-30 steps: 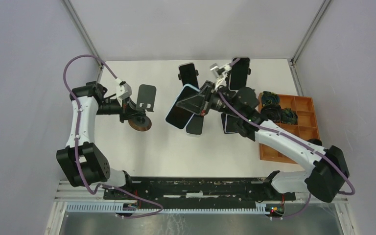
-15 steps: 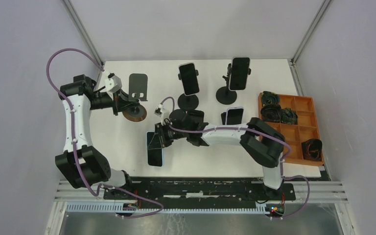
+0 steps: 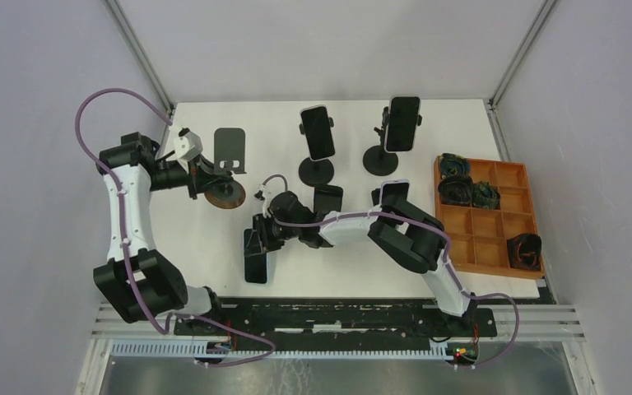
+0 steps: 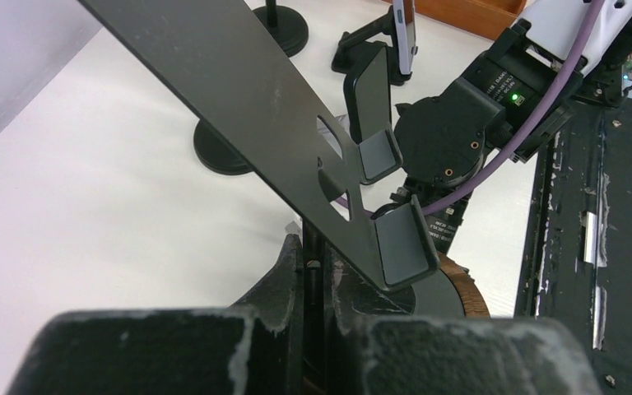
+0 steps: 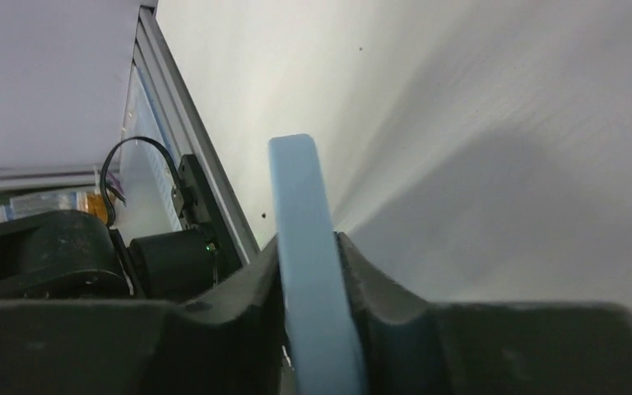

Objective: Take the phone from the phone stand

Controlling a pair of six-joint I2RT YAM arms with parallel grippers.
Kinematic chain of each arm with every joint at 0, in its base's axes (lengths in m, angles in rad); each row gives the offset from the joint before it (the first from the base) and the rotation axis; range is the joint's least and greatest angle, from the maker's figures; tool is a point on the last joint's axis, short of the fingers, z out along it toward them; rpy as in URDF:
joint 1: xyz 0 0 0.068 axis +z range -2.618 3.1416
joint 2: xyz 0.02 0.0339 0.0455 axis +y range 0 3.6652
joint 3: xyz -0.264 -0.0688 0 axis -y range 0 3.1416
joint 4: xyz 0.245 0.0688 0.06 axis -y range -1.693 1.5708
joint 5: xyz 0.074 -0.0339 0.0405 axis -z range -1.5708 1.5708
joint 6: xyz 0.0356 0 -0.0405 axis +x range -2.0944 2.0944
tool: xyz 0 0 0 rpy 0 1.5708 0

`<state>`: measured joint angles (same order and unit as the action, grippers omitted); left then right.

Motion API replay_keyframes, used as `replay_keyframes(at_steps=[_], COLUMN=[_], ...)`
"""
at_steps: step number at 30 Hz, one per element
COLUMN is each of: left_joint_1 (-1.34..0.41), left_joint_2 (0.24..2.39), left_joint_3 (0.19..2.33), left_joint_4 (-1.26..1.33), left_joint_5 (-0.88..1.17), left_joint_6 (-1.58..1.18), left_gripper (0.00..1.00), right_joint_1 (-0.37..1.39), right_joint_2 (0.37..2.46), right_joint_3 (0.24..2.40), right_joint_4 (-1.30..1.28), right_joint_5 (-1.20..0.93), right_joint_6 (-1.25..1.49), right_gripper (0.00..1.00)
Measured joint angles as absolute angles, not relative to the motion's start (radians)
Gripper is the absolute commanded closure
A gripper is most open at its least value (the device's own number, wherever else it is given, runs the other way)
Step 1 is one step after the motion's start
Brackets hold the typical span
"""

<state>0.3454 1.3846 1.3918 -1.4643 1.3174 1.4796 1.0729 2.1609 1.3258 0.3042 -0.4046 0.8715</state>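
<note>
- Near the front of the table, your right gripper holds the phone down low, its fingers starting to open around the blue edge.
- At the far left, your left gripper pinches the post of the stand.
- You can see the phone is off the stand and apart from it.

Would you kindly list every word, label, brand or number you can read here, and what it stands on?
No text is readable.
The phone in the right gripper has a blank dark face.
The orange label at the left of the right wrist view is too blurred.
</note>
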Motion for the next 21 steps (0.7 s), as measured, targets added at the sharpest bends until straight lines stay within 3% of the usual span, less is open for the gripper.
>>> replay_keyframes(at_steps=[3,8,21], left_joint_1=[0.345,0.345,0.345], left_joint_2=[1.385,1.383,1.372], left_joint_3=[1.376,1.348,1.338], left_joint_4=[-1.464,-1.464,-1.464], left_joint_5=[1.320,1.320,1.335], left_joint_6=[1.480,1.491,1.497], left_gripper=[0.98,0.98,0.98], right_joint_1=[1.073,1.065,1.022], right_joint_2=[2.161,2.152,1.898], right_joint_3=[1.326,1.326,1.316], right_joint_4=[0.290,0.259,0.099], right_joint_5=[-0.376,-0.315,-0.144], right_joint_6=[0.875,0.858,0.702], right_gripper=[0.32,0.03,0.02])
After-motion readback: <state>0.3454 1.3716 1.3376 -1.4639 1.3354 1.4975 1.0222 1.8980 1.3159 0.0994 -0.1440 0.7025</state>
